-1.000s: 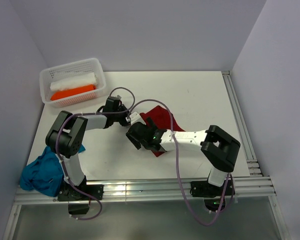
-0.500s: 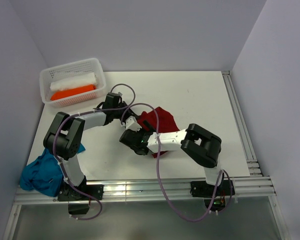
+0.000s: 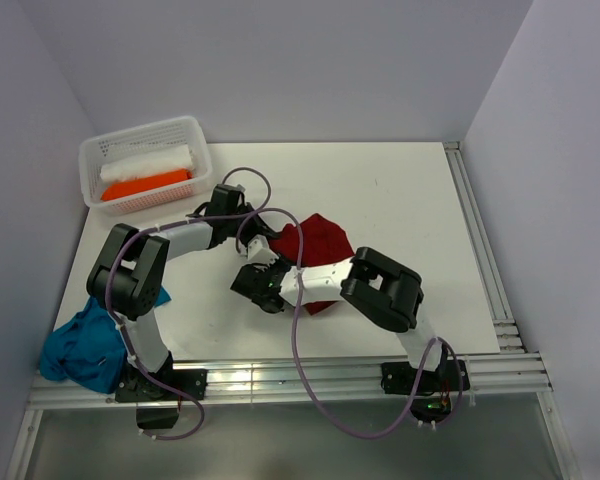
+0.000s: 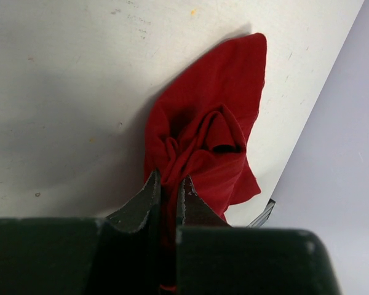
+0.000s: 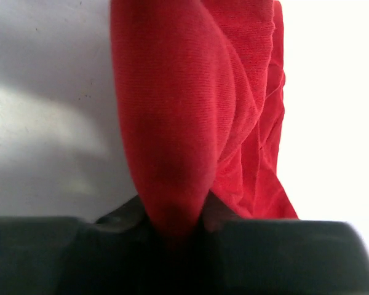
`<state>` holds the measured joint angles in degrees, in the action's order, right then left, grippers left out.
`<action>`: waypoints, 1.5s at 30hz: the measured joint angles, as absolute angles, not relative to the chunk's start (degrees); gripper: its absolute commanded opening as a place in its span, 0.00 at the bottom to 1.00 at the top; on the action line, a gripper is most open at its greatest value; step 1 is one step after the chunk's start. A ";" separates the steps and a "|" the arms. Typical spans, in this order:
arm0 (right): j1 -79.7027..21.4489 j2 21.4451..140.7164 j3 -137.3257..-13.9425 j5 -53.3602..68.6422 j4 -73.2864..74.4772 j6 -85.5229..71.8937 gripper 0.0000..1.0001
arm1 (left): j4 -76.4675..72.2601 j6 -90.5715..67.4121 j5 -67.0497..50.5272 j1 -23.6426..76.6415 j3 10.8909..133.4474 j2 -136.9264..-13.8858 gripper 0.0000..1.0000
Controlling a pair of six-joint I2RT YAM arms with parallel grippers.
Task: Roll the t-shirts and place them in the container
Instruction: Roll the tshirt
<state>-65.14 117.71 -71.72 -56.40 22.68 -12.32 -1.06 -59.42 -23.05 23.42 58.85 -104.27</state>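
Note:
A dark red t-shirt (image 3: 320, 240) lies bunched in the middle of the white table (image 3: 400, 190), with both grippers at its left side. My left gripper (image 4: 168, 182) is shut on a pinched edge of the red t-shirt (image 4: 215, 110); from above it (image 3: 263, 238) sits at the shirt's upper left. In the right wrist view a thick fold of the shirt (image 5: 172, 92) is clamped by my right gripper (image 5: 172, 212), which from above (image 3: 265, 282) is at the shirt's lower left. A teal-blue t-shirt (image 3: 80, 345) lies heaped at the near left table edge.
A white perforated basket (image 3: 92, 152) at the back left holds a white roll (image 3: 150, 160) and an orange roll (image 3: 145, 185). A metal rail (image 3: 480, 250) runs along the table's right side. Purple cables loop over both arms.
My right gripper has lowered and closed on a fold of it. The shirt has bunched up. My left gripper kept its grip.

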 measured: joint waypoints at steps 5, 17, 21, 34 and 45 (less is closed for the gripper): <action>-64.99 117.10 -71.35 -54.24 22.35 -12.78 0.00 | -0.51 -58.89 -23.09 22.94 58.85 -104.07 0.29; -58.43 104.29 -64.20 -30.28 19.73 -13.28 0.00 | 2.07 -56.10 -22.46 18.00 57.95 -95.20 0.78; -51.90 100.01 -61.84 -15.31 18.24 -14.06 0.00 | 2.02 -55.00 -21.54 17.10 57.71 -92.31 0.78; -33.82 98.04 -53.06 27.11 6.33 -19.20 0.00 | -8.99 -52.66 -22.26 18.63 42.52 -85.73 0.78; -24.64 106.30 -46.81 50.48 -11.60 -29.47 0.00 | -19.57 -50.37 -18.02 26.94 37.30 -87.24 0.82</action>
